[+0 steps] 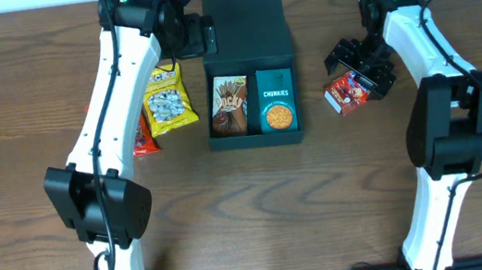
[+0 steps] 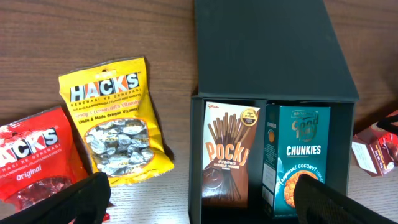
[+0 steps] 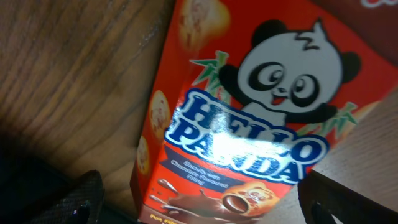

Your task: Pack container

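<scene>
The dark teal container (image 1: 256,138) stands at the table's middle with its flap lid (image 1: 244,27) open to the back. It also shows in the left wrist view (image 2: 196,155). Inside it lie a brown Pocky box (image 1: 229,106) and a teal Chunkies carton (image 1: 276,100), side by side. My left gripper (image 1: 197,36) is open and empty, high above the container's back left corner; its fingers (image 2: 205,205) frame the wrist view. My right gripper (image 1: 359,77) is open, its fingers (image 3: 205,199) on either side of a red Hello Panda box (image 3: 249,124), with gaps on both sides.
A yellow Hacks packet (image 1: 167,98) and a red Hacks packet (image 1: 141,134) lie left of the container, partly under my left arm. The Hello Panda box (image 1: 347,93) lies tilted on the table right of the container.
</scene>
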You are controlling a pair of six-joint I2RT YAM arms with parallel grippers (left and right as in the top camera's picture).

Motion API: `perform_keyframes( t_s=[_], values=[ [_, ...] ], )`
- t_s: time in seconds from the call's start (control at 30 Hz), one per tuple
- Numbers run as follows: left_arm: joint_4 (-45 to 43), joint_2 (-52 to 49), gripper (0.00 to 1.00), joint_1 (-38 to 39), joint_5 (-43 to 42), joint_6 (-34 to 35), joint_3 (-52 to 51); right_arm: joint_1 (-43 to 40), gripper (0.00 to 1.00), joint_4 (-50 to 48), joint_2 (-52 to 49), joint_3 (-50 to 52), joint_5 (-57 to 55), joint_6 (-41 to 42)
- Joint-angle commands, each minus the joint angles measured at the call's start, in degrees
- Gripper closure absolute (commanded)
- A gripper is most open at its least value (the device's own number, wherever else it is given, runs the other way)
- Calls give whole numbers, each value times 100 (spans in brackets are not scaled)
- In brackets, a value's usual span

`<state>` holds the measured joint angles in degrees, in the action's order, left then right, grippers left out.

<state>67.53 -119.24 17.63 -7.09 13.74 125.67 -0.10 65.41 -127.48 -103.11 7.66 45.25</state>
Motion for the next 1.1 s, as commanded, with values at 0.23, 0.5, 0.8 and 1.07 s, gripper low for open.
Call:
perform_keyframes(
  t_s=[0.23, 0.5, 0.8, 1.07],
  values=[
    [61, 107, 4, -35, -22, 39, 103, 72, 1, -341, -15, 483, -275, 188],
    [66, 107, 5, -37, -20, -7, 103, 50, 3, -693, -15, 638, -275, 74],
    [68, 107, 5, -107, 28, -90, 103, 61, 27, -734, -15, 638, -275, -299],
    [267, 107, 5, -841, 271, -109, 103, 76, 29, -492, -11, 212, -275, -1193]
  ],
)
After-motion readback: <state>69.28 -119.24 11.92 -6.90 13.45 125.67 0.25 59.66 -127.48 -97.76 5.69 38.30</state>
